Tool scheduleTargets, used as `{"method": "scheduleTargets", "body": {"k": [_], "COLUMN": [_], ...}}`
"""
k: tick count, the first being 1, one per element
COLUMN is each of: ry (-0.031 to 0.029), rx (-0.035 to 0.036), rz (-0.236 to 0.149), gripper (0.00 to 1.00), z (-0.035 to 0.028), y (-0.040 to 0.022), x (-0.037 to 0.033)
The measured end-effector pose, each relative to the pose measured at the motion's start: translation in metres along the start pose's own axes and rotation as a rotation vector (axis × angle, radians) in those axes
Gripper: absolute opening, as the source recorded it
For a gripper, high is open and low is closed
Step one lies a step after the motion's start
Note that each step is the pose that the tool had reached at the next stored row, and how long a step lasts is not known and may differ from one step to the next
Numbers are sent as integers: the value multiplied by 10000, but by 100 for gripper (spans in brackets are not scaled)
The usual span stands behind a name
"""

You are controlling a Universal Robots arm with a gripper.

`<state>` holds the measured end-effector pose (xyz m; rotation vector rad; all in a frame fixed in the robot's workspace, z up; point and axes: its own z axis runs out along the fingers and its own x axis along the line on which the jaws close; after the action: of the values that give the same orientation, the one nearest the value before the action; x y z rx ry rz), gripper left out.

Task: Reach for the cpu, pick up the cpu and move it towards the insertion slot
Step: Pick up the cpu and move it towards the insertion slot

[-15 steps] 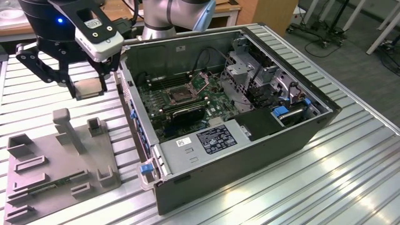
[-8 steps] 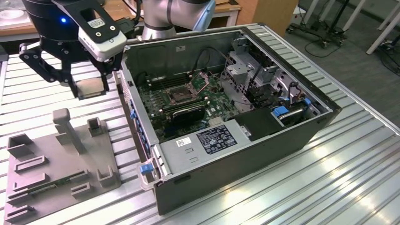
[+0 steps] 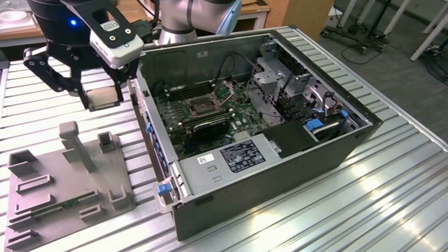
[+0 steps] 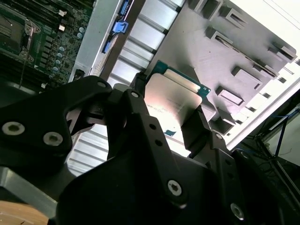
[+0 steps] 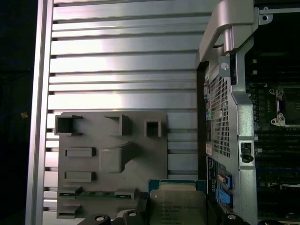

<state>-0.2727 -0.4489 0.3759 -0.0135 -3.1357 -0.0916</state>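
Holding the cpu [image 3: 104, 98] clamped by its edges between the fingers [image 4: 197, 131], the gripper [image 3: 98, 101] hangs outside the computer case [image 3: 315, 163], just beside the case's near side wall. Below it, well clear of the chip, the grey fixture tray [image 3: 63, 178] lies beside the case. Farther on, inside the case, the insertion slot [image 3: 203, 105] sits in the green board, across that wall from the gripper.
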Motion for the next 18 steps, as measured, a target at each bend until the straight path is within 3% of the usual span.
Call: {"method": "scheduleTargets", "body": {"k": [18], "ry": [0], "rx": [0], "rz": [0], "gripper": [55], "z": [0], "y": [0], "x": [-45]}}
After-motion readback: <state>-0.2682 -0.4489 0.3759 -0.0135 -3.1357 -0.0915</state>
